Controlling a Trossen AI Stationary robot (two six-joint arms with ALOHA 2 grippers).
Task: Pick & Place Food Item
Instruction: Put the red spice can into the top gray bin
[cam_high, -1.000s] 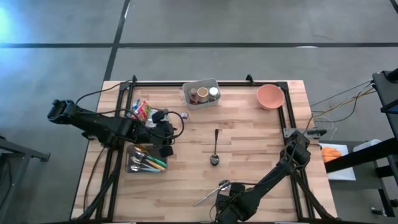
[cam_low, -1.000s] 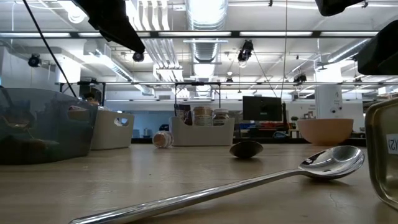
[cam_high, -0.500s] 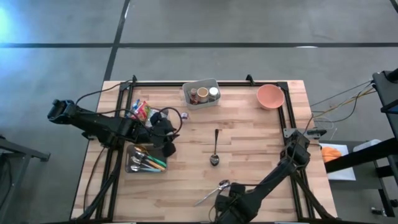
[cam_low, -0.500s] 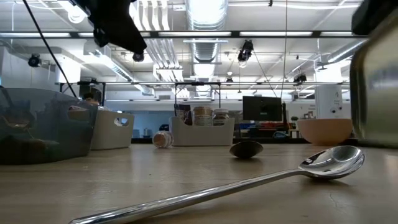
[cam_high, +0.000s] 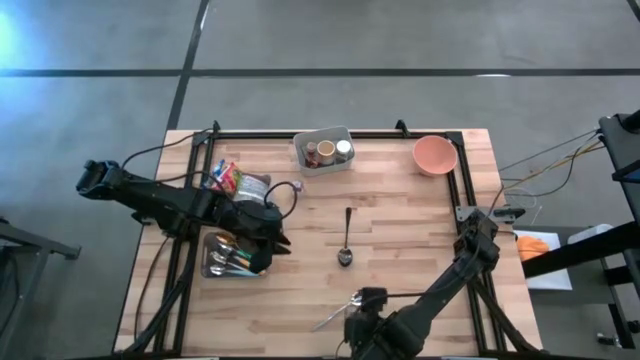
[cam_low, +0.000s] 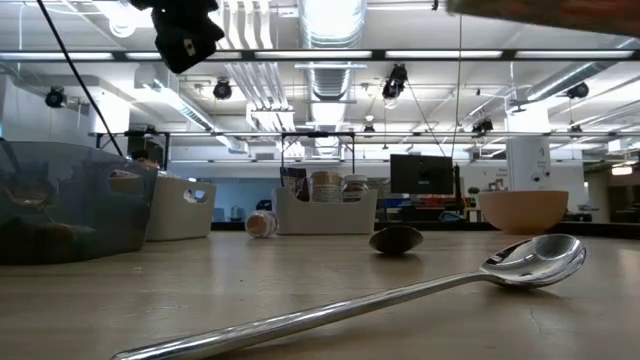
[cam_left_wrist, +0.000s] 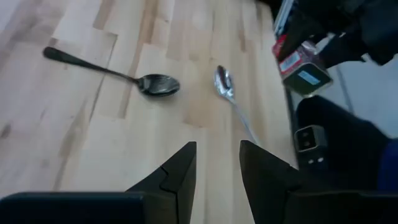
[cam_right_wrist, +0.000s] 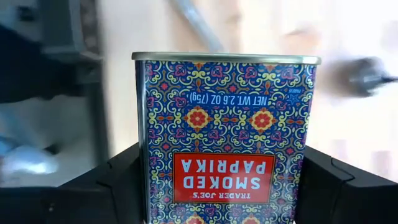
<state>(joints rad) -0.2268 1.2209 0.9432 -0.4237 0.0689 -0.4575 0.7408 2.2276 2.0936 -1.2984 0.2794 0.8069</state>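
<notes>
Black left gripper (cam_high: 272, 240) at frame left of centre, over the cutlery tray (cam_high: 222, 262); fingers (cam_left_wrist: 180, 174) a little apart, nothing between them. Two spoons (cam_high: 344, 238) lie mid-table. Lower centre: right gripper (cam_right_wrist: 224, 180) pinches the paprika tin (cam_right_wrist: 225, 134), on its side, lifted off the table. Right arm alone carries it. Likely destination, the white bin (cam_high: 324, 150), lies toward frame top.

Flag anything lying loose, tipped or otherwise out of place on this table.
Two spoons lie loose on the wood, one mid-table, one near the front edge, though a cutlery tray stands at the left. A small jar lies on its side beside the bin.
</notes>
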